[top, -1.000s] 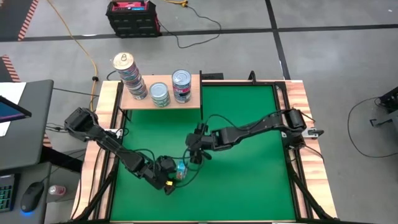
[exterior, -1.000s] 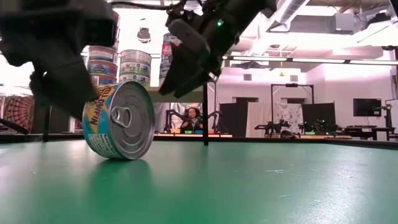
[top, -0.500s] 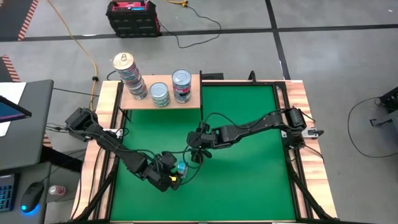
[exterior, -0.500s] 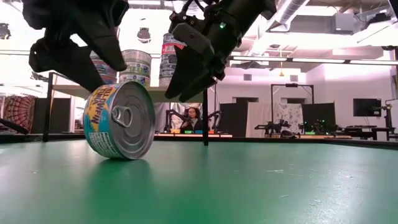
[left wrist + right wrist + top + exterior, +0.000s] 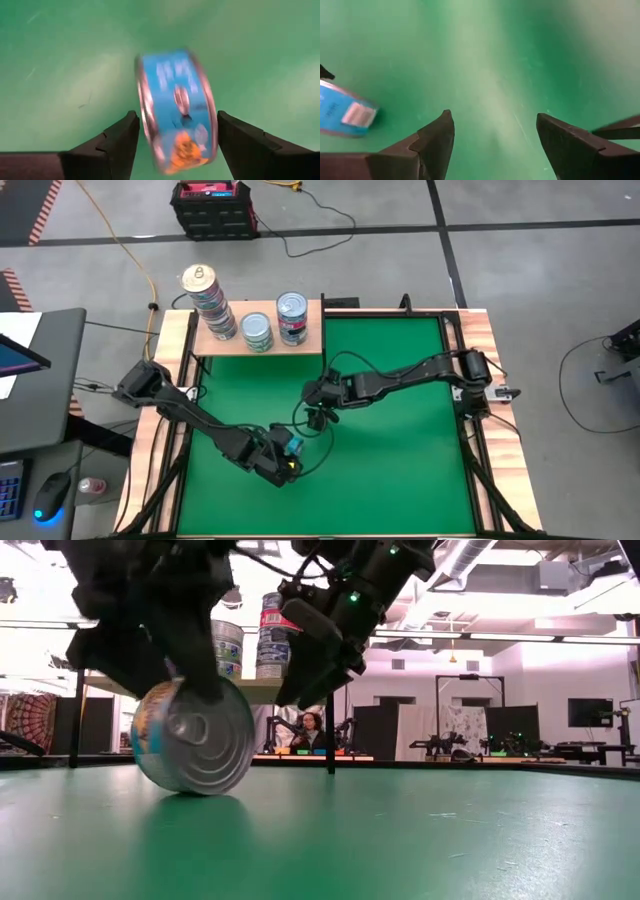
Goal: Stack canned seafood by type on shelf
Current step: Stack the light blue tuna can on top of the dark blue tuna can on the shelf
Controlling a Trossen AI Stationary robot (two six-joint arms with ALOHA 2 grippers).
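Note:
One tin of canned seafood (image 5: 177, 110) with a blue label stands on its edge on the green mat (image 5: 400, 460), near the front left; the low view shows its silver lid (image 5: 200, 740). My left gripper (image 5: 285, 457) is part open over it. My right gripper (image 5: 318, 418) hangs open above the mat's middle, just beyond the tin, with nothing between its fingers (image 5: 435, 135). At the far left edge the light-wood shelf (image 5: 228, 346) carries a tall stack of tins (image 5: 207, 302) and two shorter stacks (image 5: 257, 332) (image 5: 291, 318). My left gripper is not clamped on the tin, which sits just beyond and between its fingertips. The fingers slant down from above. The tin stands on edge, tilted, its lowest rim (image 5: 190, 790) at the mat.
The table's wooden rim (image 5: 170, 430) frames the mat. The mat's right half lies bare. Cables run from both arms over the mat's middle (image 5: 320, 442). Beyond the table are a desk with a mouse at the left (image 5: 50, 495) and a black crate on the floor (image 5: 212, 205).
My left gripper has gone a little toward the table's right edge and rolled about the tin. The tin has stayed in its place on the mat but has turned and tipped, its lid now facing the near edge more. My right gripper has drifted toward the far edge, still open.

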